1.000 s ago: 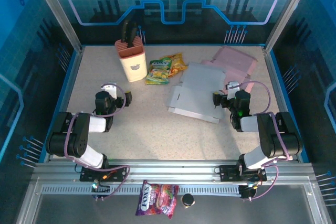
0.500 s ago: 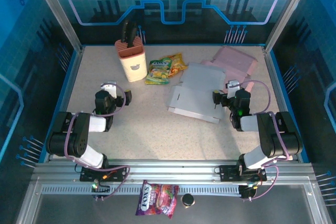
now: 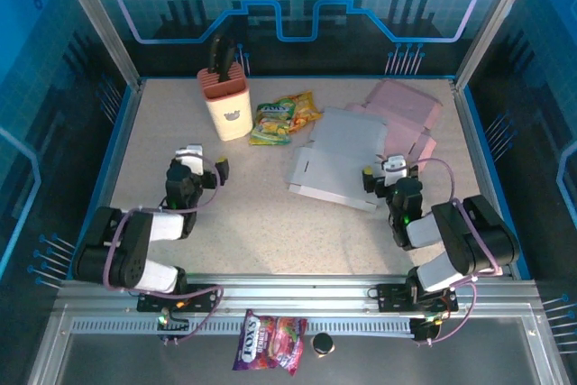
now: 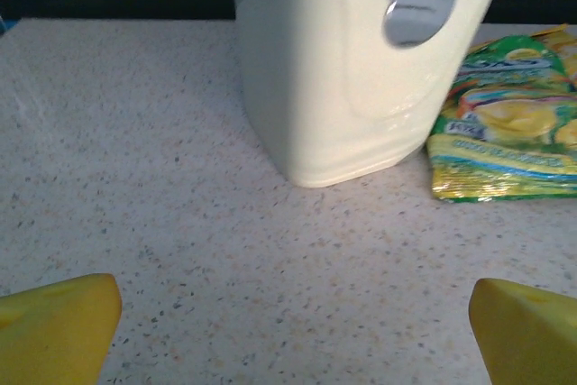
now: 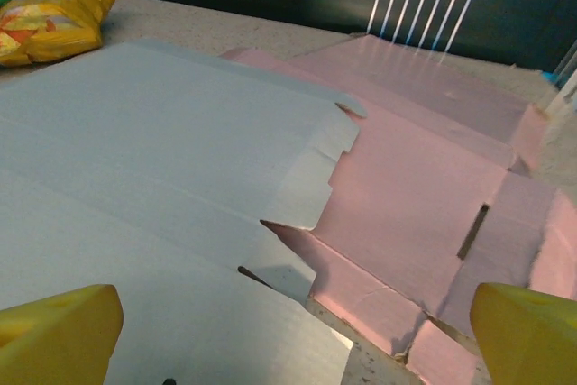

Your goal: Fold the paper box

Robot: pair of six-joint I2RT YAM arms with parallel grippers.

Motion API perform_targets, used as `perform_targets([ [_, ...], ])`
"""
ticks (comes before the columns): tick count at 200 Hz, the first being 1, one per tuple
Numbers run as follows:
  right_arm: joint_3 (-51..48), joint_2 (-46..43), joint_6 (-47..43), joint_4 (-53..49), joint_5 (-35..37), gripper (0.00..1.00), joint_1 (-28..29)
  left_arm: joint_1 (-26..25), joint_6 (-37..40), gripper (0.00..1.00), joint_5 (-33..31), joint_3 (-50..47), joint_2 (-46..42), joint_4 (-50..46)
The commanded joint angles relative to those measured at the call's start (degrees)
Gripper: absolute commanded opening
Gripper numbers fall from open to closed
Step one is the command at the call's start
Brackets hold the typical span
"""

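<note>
The paper box (image 3: pixel 335 161) lies flat and unfolded in the middle of the table, a grey-white sheet with flaps. In the right wrist view it (image 5: pixel 135 187) spreads out just ahead of my right gripper (image 5: pixel 293 340), whose yellow fingertips (image 5: pixel 54 335) stand wide apart with nothing between them. From above, my right gripper (image 3: pixel 381 171) sits at the sheet's right edge. My left gripper (image 3: pixel 205 161) is open over bare table to the sheet's left, and its fingertips (image 4: pixel 54 326) are far apart and hold nothing.
A second flat sheet, pink (image 3: pixel 403 107), lies at the back right and partly under the grey-white one (image 5: pixel 424 178). A cream knife holder (image 3: pixel 226 101) and a yellow-green snack bag (image 3: pixel 284 117) stand at the back. The holder (image 4: pixel 361 60) is straight ahead of my left gripper.
The left gripper has risen a little, and the right gripper has drawn back slightly toward the front, still at the sheet's edge. Both grippers stayed open.
</note>
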Motion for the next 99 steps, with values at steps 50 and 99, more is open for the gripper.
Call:
perform_targets([
  [50, 26.54, -30.29, 4.70, -42.78, 23.58, 1.00, 10.26, -11.30, -21.31, 0.99, -24.53, 15.81, -24.23, -46.43],
  [99, 48.39, -30.25, 45.69, -100.27, -6.35, 1.00, -3.78, -6.91, -59.26, 0.99, 7.62, 27.70, -16.77, -65.66],
])
